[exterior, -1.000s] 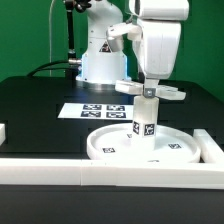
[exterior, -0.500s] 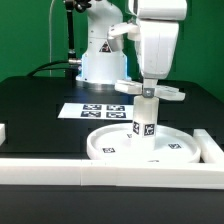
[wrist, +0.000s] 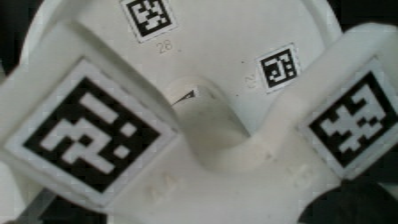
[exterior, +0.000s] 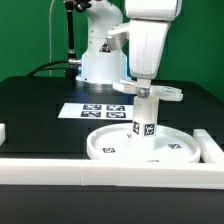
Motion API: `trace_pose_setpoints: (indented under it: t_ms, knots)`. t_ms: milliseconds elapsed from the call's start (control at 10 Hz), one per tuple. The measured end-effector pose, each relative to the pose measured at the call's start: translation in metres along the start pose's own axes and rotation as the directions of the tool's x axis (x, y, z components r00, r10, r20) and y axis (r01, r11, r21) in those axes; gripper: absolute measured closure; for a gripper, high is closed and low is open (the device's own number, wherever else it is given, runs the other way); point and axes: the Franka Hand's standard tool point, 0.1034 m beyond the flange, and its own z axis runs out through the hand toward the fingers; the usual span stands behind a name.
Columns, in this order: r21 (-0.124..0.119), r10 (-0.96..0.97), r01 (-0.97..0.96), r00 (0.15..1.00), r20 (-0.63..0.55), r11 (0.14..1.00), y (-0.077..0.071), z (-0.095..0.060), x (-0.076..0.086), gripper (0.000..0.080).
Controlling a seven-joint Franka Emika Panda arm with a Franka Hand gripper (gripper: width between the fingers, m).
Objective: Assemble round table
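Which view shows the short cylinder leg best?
The exterior view: the leg stands upright on the round disc, its side in plain sight. In the wrist view the cross-shaped piece covers it, so the leg is hidden.

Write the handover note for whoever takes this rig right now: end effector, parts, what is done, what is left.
End effector: down on the cross-shaped piece. Neither view shows whether it is open or shut.
Parts: the round disc lies flat on the table, in front of the marker board. The leg stands upright at the disc's middle. The cross-shaped piece sits level on top of the leg.
Done: all three parts are stacked.
Left: the pictures do not show whether the joints are tight. Check them, then probably finish seating the cross-shaped piece and let go.
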Motion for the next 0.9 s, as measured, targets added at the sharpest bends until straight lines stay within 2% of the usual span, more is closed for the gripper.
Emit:
trace_pose_setpoints:
  t_ms: [700, 900]
  knots:
    - [0.002, 0.064, -0.064, 0.998, 0.001, 0.998, -0.0011, 0.0003, 0.0021, 0.0150]
    - [-0.004, 0.144, -0.144, 0.990, -0.003, 0.990, -0.0007, -0.0037, 0.0010, 0.0150]
